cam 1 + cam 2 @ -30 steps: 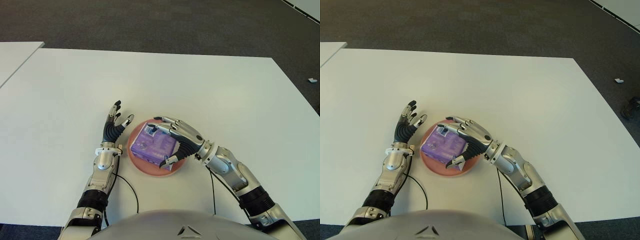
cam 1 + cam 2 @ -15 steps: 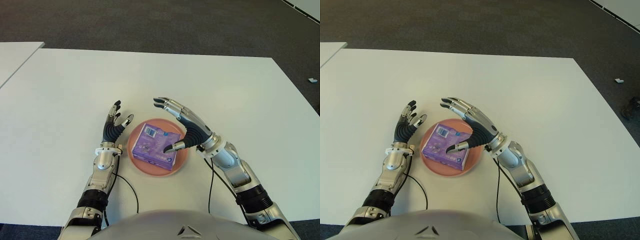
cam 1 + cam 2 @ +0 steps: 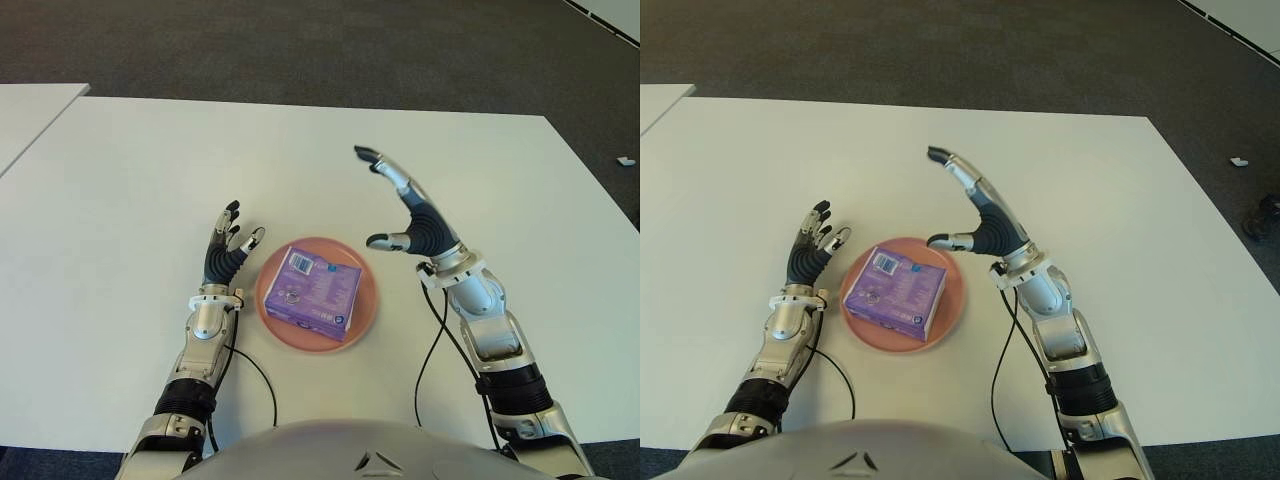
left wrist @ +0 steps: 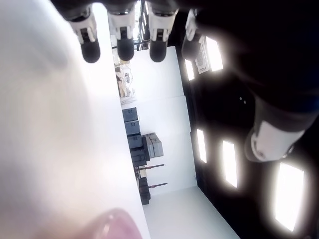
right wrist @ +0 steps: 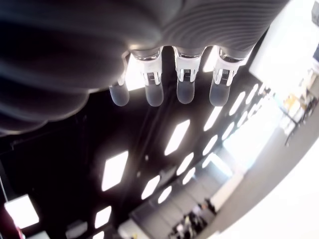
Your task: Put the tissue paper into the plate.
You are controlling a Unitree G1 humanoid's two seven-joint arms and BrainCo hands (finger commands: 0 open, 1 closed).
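Since the tissue paper [image 3: 315,291] lies flat inside the plate [image 3: 365,312], the placing step looks done and what is left is to clear away. The right hand [image 3: 418,222] is raised to the right of the plate, apart from it, fingers stretched straight and wide, holding nothing. The left hand [image 3: 224,256] shows just left of the plate, its fingers also spread and empty. The next move probably calls only for drawing the right arm off without brushing the plate's rim. The right wrist view shows four straight fingertips [image 5: 185,91] against ceiling lights, confirming an empty palm; the eye views alone show the pack seated in the plate on the table [image 3: 120,180].
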